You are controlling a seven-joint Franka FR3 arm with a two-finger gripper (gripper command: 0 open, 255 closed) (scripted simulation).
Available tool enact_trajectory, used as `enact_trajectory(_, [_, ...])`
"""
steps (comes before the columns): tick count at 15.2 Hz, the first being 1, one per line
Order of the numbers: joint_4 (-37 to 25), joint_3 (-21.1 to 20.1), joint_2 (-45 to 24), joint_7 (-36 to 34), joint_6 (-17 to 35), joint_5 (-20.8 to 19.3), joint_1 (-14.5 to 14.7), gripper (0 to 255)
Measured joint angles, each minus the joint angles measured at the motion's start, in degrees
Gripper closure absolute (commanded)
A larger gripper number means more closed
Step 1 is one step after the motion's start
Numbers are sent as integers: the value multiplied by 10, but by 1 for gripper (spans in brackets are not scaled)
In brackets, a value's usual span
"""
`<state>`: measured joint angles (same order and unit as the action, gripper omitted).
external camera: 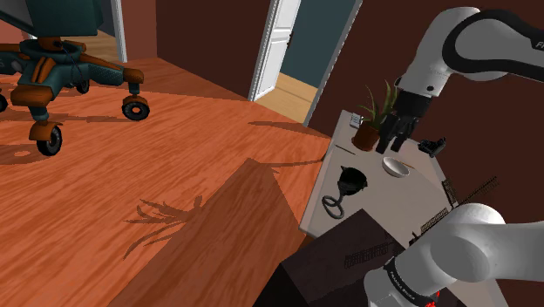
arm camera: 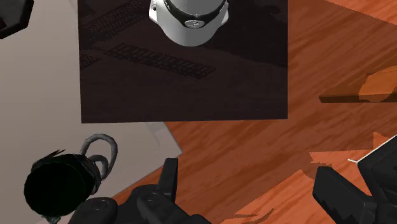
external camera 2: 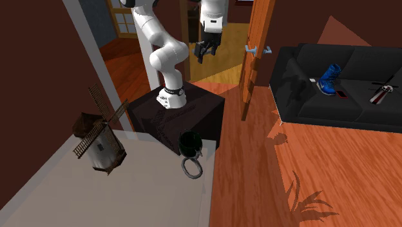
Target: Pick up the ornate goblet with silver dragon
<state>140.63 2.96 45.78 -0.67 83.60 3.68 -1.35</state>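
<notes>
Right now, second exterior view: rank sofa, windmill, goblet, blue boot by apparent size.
1. sofa
2. windmill
3. goblet
4. blue boot. The boot is farther from the camera.

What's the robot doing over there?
The white robot arm is going for the dark goblet that sits near the edge of the pale table. Its black gripper hangs up in the air, fingers open, holding nothing. In the wrist view the goblet is off to one side of the fingers, not between them, so it isn't grabbed yet.
</notes>
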Motion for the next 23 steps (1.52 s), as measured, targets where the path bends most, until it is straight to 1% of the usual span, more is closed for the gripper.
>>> enact_trajectory(3, [4, 7, -14, 4, 14, -6, -5, 0])
enact_trajectory(12, [4, 59, -168, 31, 144, -42, -39, 0])
enact_trajectory(16, [-26, 82, -264, 44, 200, -47, -50, 0])
enact_trajectory(19, [-44, 98, -322, 54, 232, -48, -60, 0])
enact_trajectory(23, [-85, 118, -410, 68, 267, -41, -71, 0])
